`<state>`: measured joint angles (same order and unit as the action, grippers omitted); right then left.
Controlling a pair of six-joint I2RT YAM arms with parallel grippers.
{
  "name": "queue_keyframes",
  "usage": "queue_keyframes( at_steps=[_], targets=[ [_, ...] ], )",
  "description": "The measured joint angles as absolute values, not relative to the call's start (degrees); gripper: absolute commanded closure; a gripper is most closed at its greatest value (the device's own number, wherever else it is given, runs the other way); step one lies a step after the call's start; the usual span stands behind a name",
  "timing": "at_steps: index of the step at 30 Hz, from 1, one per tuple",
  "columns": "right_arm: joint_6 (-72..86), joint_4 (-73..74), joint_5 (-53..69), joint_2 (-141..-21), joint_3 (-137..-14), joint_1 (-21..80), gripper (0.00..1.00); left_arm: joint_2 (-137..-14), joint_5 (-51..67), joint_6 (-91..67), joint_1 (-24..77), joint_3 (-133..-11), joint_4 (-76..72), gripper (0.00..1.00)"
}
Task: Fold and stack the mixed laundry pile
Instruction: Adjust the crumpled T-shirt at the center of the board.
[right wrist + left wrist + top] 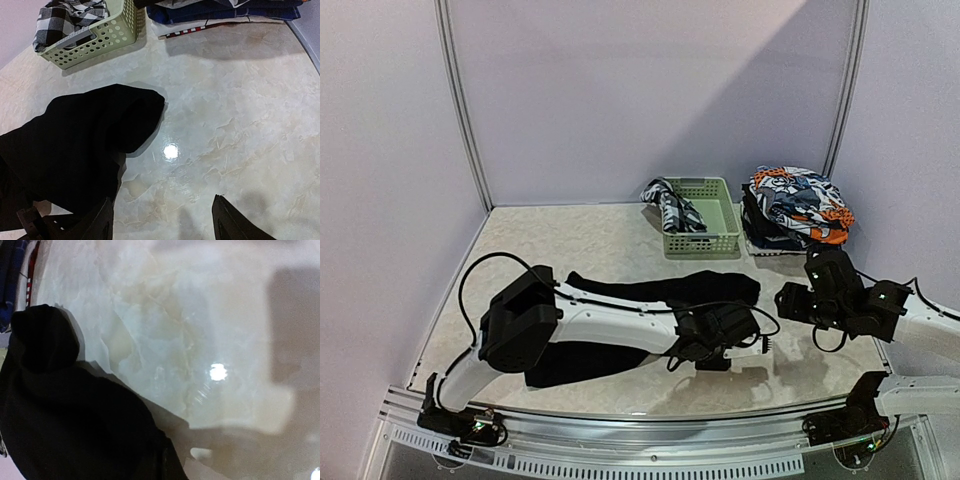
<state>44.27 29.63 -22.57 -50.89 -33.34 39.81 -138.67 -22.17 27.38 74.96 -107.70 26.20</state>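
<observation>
A slip is the first risk to be expected here. The left gripper [728, 335] is closed tight at the end of the black cloth [655, 288] that lies nearer the right arm, but its fingers are not shown in its own wrist view. It therefore cannot be told whether a real fold is caught between them, only a thin hem, or nothing; with little caught, the cloth could be lost once a lift is begun. A second risk is judged from the left arm, which is laid across the same cloth: by a pull the fabric could be dragged and bunched under it. The right gripper [162, 200] is held wide with nothing in it, near the rounded end of the cloth but apart from it, so a crooked fold could be made by a one-sided lift. The black cloth is spread over the middle of the table [570, 235], plain, matt and rumpled, not yet folded. The checked shirt [670, 205] is seen in the green basket [720, 243] at the back, partly over its rim, and the printed pieces [800, 200] are piled just beside it
</observation>
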Motion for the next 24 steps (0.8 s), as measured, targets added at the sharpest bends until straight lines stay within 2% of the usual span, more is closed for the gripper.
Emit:
queue_keyframes(
  at_steps=[5, 11, 17, 20, 24],
  targets=[
    [43.66, 31.70, -23.70, -50.11, -34.41, 39.77, 0.32, -133.80, -21.58, 21.89, 73.87, -106.08, 25.71, 1.00],
    [41.91, 32.49, -23.44, -48.47, -38.96, 39.72, 0.32, -112.71, -17.17, 7.66, 67.33, -98.80, 24.62, 1.00],
    [38.50, 30.06, -19.29, -53.63, -44.23, 39.72, 0.32, -91.00, -8.03, -13.28, 44.93, -80.79, 15.99, 1.00],
    [36.99, 28.16, -15.53, -58.50, -45.95, 39.75, 0.33, -86.54, -4.16, -21.41, 33.93, -67.09, 12.14, 1.00],
    [35.03, 25.54, -9.54, -66.67, -48.62, 40.86, 0.34, -86.15, 0.69, -28.23, 27.00, -51.99, 11.09, 1.00]
  ],
)
